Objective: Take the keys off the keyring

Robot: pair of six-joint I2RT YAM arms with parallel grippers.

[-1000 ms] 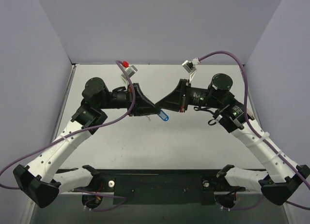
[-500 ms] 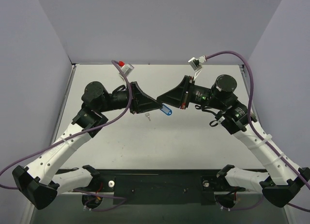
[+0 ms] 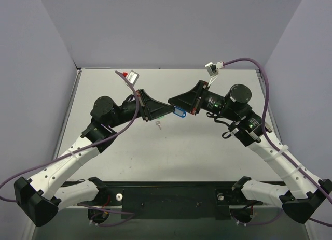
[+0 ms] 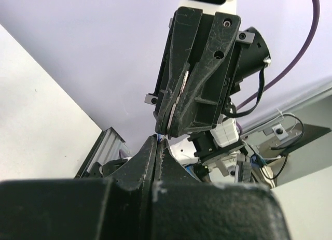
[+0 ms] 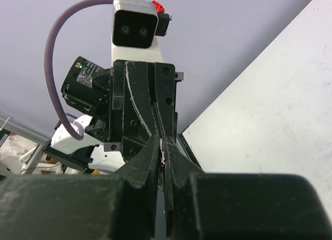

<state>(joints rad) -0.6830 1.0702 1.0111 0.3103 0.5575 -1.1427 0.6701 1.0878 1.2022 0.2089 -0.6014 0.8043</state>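
Observation:
The keyring's blue tag [image 3: 180,113] hangs in the air between the tips of my two grippers, above the middle of the table. My left gripper [image 3: 171,111] is shut, and a thin blue sliver of the tag shows at its tips [image 4: 157,140]. My right gripper [image 3: 170,102] faces it tip to tip and is shut on a small pale piece of the keyring [image 5: 163,146]. A tiny silver key [image 3: 159,124] lies loose on the table just below the left gripper. In the wrist views each gripper sees the other close ahead.
The grey table [image 3: 207,157] has walls on three sides. Both arms reach inward from the near edge, with purple cables [image 3: 259,74] looping over them. A black base rail [image 3: 166,198] runs along the front.
The key still lies on the table. The left gripper has stayed closed on the blue tag, and both grippers have risen and shifted slightly away from me.

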